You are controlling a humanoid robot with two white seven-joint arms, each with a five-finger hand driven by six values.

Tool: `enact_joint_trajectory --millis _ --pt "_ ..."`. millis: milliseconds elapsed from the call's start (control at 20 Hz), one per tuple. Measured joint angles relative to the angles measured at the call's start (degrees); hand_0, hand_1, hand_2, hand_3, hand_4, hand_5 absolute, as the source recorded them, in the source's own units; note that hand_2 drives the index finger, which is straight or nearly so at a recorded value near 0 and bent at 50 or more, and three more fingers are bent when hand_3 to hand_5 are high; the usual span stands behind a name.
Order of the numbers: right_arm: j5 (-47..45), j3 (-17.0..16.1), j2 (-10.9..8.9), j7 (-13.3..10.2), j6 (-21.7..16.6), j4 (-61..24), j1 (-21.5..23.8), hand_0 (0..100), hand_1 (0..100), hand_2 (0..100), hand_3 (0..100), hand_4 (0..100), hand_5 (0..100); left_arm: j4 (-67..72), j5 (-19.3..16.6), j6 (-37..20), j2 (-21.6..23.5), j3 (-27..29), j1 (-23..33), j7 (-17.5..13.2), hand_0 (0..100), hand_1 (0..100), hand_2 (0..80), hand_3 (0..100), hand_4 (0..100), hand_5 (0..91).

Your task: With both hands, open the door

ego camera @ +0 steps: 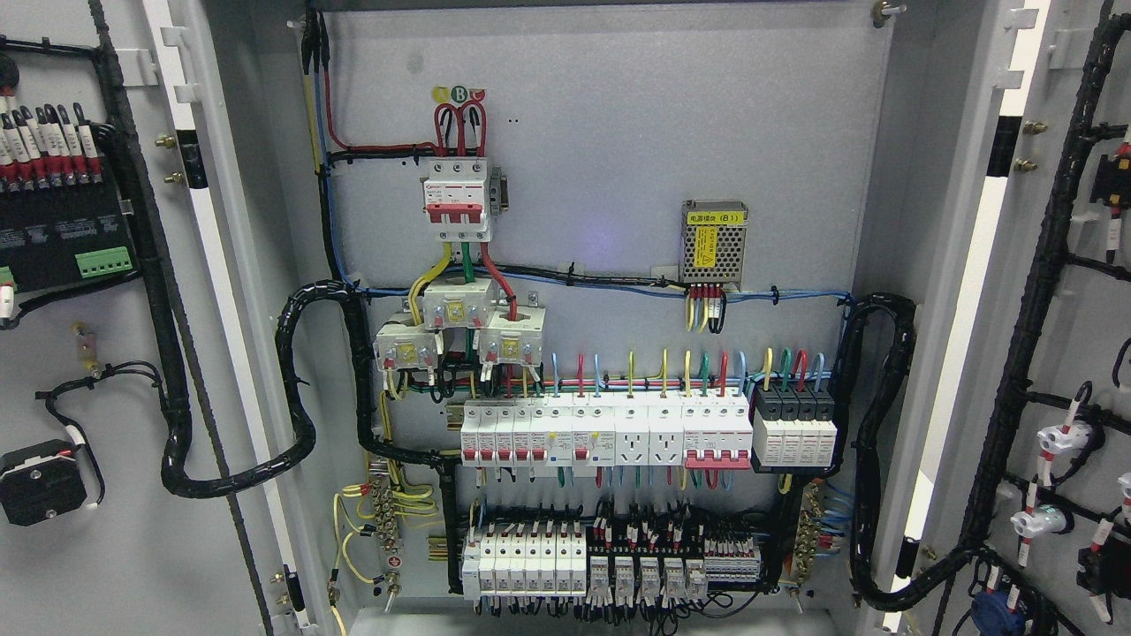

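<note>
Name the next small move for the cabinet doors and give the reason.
Probably none on the doors: hold position. The left door and right door both stand swung wide, their inner faces and wiring showing, and the cabinet backplate with its breakers is fully exposed. Neither robot hand is in view, so the opening looks done.

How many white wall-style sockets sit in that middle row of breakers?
2, side by side mid-row: left socket, right socket. None seem hidden.

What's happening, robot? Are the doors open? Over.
Neither robot hand in view. Left door and right door both swung wide open, cabinet interior and breakers exposed. Nothing in the way.
</note>
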Motion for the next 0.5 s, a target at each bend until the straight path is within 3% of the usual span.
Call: enact_joint_trajectory --millis 501 --pt "0.69 0.54 4.34 0.61 -0.21 9.69 4.24 0 0 0 0 0 0 20.41 -0.92 -0.79 -4.25 -1.00 -6.16 -0.57 0 0 0.0 0 4 0.0"
